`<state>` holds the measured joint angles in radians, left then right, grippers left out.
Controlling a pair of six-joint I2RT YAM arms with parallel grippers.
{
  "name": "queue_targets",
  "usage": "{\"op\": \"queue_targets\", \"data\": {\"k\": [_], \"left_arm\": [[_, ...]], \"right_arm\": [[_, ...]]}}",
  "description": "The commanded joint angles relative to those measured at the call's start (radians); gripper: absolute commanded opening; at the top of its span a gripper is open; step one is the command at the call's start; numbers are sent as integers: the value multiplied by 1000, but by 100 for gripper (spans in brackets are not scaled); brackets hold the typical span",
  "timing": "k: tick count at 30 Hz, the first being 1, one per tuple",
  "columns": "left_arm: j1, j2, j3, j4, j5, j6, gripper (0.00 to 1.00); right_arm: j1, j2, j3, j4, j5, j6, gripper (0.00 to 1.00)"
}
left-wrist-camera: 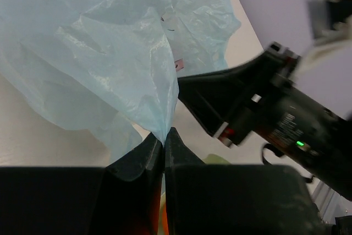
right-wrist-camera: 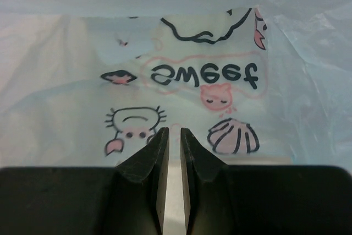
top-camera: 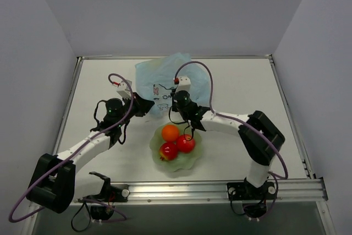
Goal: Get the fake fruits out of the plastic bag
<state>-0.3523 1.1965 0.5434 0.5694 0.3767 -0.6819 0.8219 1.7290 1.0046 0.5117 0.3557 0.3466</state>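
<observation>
The light-blue plastic bag lies at the back centre of the table. My left gripper is shut on a pinched fold of its edge; the bag spreads out beyond the fingertips. My right gripper faces the bag's white printed patch, its jaws a narrow gap apart with nothing between them. An orange and two red apples sit in the pale green bowl. The mango and the pear-like fruit are hidden.
The bowl stands just in front of both grippers. The right arm's black wrist is close beside the left fingers. A metal rail runs along the near edge, and grey walls close in the table's sides and back.
</observation>
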Motion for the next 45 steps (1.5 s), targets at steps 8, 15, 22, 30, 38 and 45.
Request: {"op": "queue_targets", "data": {"k": [8, 15, 22, 30, 38, 45], "left_arm": [[-2, -120, 1, 6, -68, 4, 2], [1, -244, -29, -144, -285, 13, 2], [3, -174, -8, -119, -250, 27, 2], [-22, -95, 52, -43, -133, -28, 2], [-111, -185, 138, -215, -111, 7, 43], [-103, -259, 375, -477, -287, 39, 75]], "right_arm": [[-125, 348, 350, 129, -93, -38, 21], [-142, 520, 564, 188, -159, 28, 63], [-118, 295, 370, 243, -84, -23, 62], [-116, -153, 7, 217, 55, -75, 65], [-107, -371, -141, 79, -73, -12, 66], [-76, -422, -170, 60, -231, 12, 77]]}}
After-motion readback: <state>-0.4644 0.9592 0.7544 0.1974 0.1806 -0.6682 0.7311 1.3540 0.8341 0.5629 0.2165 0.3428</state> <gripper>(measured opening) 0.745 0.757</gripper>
